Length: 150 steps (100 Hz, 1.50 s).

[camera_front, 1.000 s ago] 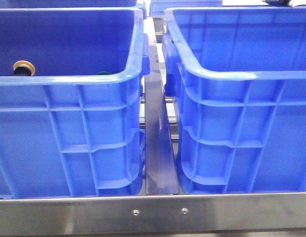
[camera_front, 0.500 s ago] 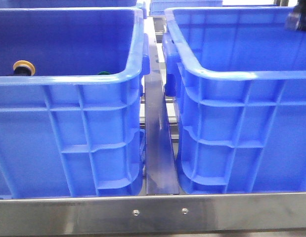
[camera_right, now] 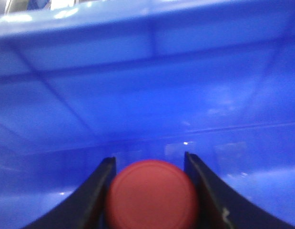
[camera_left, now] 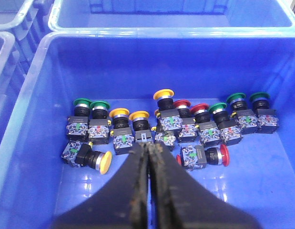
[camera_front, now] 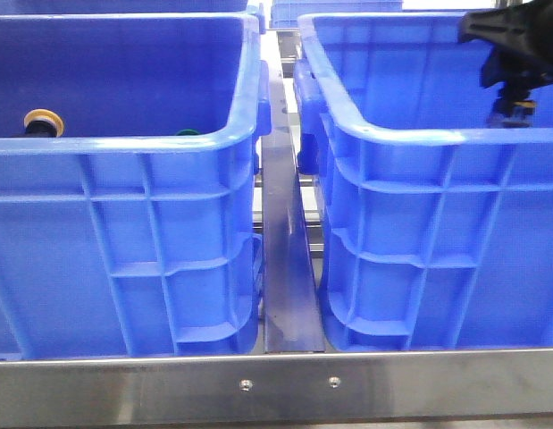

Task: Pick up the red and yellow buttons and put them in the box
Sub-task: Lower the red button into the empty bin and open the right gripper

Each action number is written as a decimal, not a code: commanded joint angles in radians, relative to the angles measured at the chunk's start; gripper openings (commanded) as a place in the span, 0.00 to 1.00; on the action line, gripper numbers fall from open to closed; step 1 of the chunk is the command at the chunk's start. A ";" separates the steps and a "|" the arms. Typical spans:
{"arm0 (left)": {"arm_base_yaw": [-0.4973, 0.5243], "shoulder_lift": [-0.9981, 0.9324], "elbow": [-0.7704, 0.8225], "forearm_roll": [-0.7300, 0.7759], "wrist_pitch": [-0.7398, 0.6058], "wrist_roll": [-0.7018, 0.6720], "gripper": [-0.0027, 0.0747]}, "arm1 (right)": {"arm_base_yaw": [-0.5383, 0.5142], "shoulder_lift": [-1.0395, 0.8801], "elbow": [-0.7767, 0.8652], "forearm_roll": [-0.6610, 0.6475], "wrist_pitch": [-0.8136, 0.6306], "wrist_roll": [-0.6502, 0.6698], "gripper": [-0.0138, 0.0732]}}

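Front view: my right gripper (camera_front: 511,105) hangs over the right box (camera_front: 419,134) at about 2 o'clock, jaws clamped on a red button (camera_right: 153,194). The right wrist view confirms the red cap sits between both fingers (camera_right: 97,191), with the blue box wall behind.

My left gripper (camera_left: 148,157) has its jaws closed together, empty, above the left bin (camera_left: 33,157). Mixed buttons lie in that bin: a yellow button (camera_left: 104,162) at 8 o'clock from my fingertips, a red one (camera_left: 222,154) at 3 o'clock, green buttons (camera_left: 97,105) farther back.
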 commanded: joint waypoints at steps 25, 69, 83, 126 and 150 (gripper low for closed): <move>0.001 0.001 -0.028 -0.003 -0.073 -0.011 0.01 | 0.045 0.104 -0.139 -0.005 -0.038 0.000 0.43; 0.001 0.001 -0.028 -0.016 -0.073 -0.011 0.01 | 0.045 0.172 -0.151 -0.005 0.002 0.000 0.43; 0.001 0.001 -0.028 -0.016 -0.073 -0.011 0.01 | 0.045 0.172 -0.139 -0.004 0.047 0.000 0.43; 0.001 0.001 -0.028 -0.016 -0.073 -0.011 0.01 | 0.045 0.169 -0.105 0.003 0.086 0.000 0.44; 0.001 0.001 -0.028 -0.016 -0.073 -0.011 0.01 | 0.045 0.168 -0.105 0.003 0.135 0.000 0.71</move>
